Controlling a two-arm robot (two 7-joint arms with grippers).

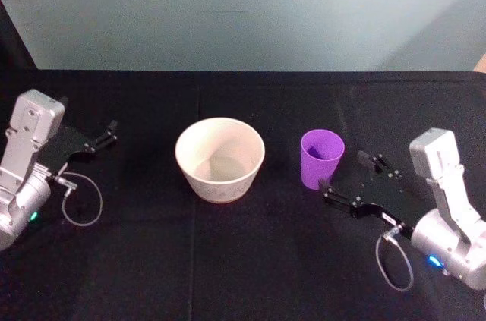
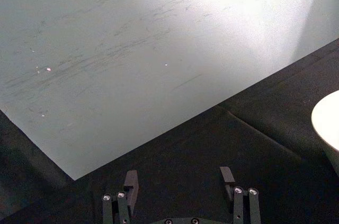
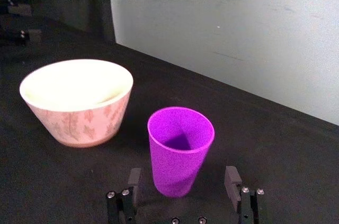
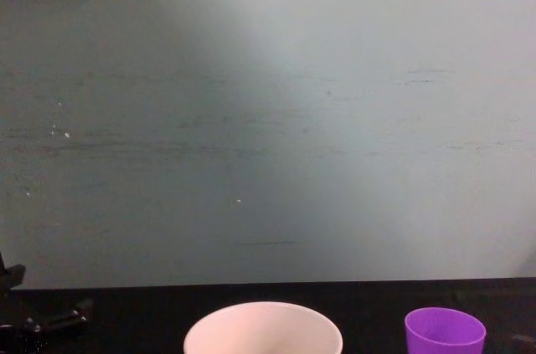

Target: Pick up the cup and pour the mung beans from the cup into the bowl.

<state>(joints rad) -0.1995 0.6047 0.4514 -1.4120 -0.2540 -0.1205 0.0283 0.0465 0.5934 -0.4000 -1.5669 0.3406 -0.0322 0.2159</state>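
Observation:
The purple cup (image 1: pixel 322 158) stands upright on the black table, right of the wide off-white bowl (image 1: pixel 220 158). My right gripper (image 1: pixel 351 174) is open just right of the cup. In the right wrist view the cup (image 3: pixel 180 144) sits in front of the right gripper (image 3: pixel 183 180), its lower part level with the two spread fingertips (image 3: pixel 135 179) and touching neither. The bowl (image 3: pixel 77 99) is beyond it, with a leaf pattern on its side. The mung beans are hidden; the cup's bottom lies in shadow. My left gripper (image 1: pixel 106 136) rests open at the far left, away from the bowl (image 2: pixel 328 123).
A black cloth covers the table (image 1: pixel 243 260), and a pale wall (image 1: pixel 243 10) rises right behind its far edge. A thin cable loop (image 1: pixel 82 199) hangs by the left arm and another cable loop (image 1: pixel 396 260) by the right. There is open cloth in front of the bowl and cup.

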